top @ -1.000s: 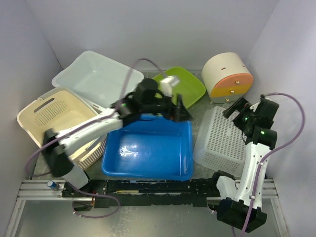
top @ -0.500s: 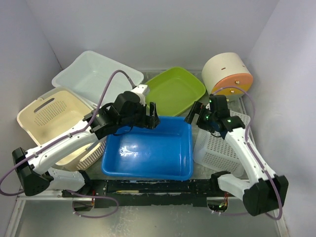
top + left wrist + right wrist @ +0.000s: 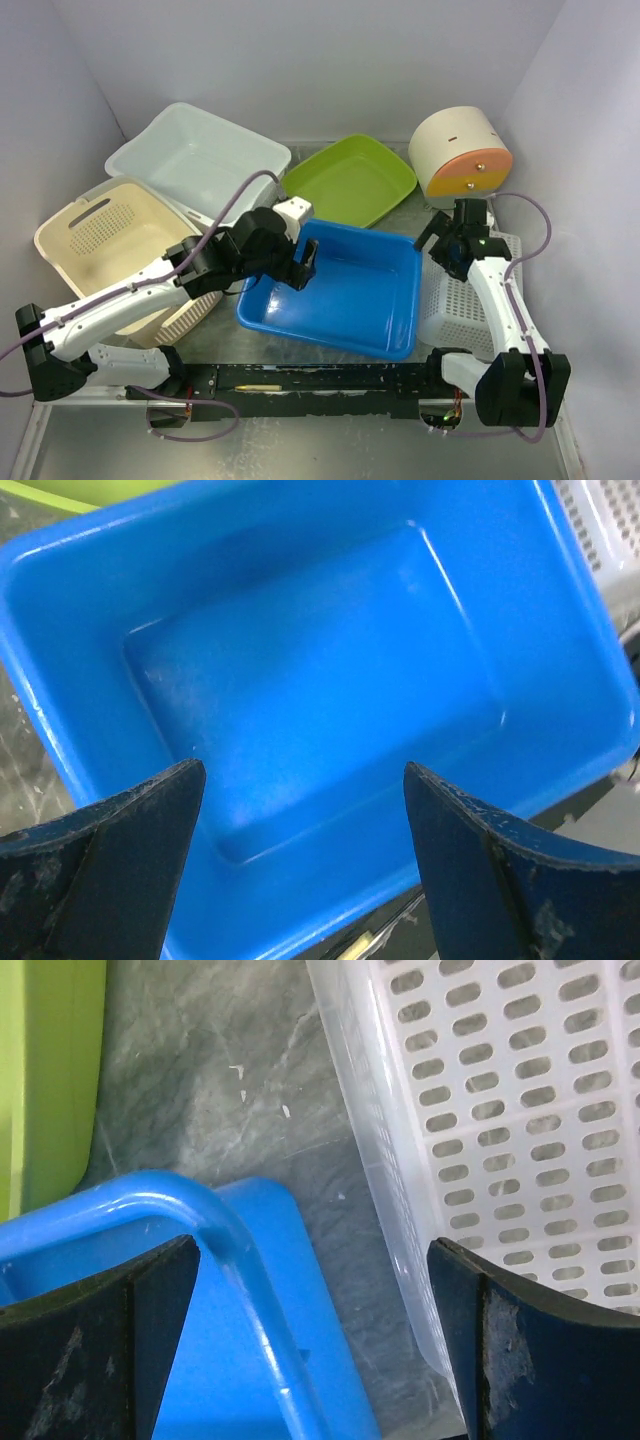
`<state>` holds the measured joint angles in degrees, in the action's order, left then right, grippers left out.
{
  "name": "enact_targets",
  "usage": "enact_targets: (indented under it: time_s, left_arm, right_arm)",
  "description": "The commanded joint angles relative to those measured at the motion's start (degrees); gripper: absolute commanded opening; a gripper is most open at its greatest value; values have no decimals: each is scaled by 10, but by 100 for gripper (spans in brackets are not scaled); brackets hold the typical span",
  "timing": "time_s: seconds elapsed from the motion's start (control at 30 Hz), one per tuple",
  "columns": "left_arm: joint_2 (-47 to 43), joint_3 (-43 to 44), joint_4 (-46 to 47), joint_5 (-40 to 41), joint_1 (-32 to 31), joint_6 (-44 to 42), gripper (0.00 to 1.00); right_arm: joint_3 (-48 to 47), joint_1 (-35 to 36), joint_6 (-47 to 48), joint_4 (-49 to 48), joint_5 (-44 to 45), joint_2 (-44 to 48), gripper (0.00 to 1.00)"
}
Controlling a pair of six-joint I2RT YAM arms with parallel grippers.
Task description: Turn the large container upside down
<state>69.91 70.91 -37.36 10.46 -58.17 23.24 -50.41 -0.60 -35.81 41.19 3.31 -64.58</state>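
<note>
We are hovering our left gripper (image 3: 302,770) over the large blue container (image 3: 345,300), fingers spread wide and empty, container sitting open side up mid near edge of the table (image 3: 200,1070), our right gripper (image 3: 312,1250) gaping wide above its far right corner, beside the white basket (image 3: 450,310)

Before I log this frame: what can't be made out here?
Top view: the left gripper covers part of the blue tub's left rim; contact there cannot be told.
Top view: the left arm hides the cream basket's near right side.
Right wrist view: the white slotted basket is cut off by the right edge.
Left wrist view: the fingers cover part of the tub's rim.
</note>
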Motion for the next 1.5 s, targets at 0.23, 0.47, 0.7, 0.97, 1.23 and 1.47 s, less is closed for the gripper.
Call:
enact_targets:
  time_s: [0.23, 0.47, 0.7, 0.97, 1.23, 1.47]
  left_arm:
    - [-37, -30, -46, 52, -91, -105, 93]
    - [-32, 5, -102, 129, -86, -12, 91]
    - [-63, 62, -118, 85, 51, 53, 90]
    - [-62, 150, -169, 114, 113, 110, 91]
    - [-66, 145, -156, 118, 120, 104, 90]
    - [-70, 119, -135, 115, 120, 101, 90]
  right_arm:
    - [-27, -9, 82, -84, -237, 93, 98]
    - [-22, 125, 115, -142, -263, 104, 95]
    - [-7, 307, 170, -182, -267, 110, 89]
    - [-23, 622, 174, -167, -70, 24, 89]
    - [-28, 753, 163, -160, -8, -76, 89]
    - [-35, 757, 160, -125, 8, -111, 56]
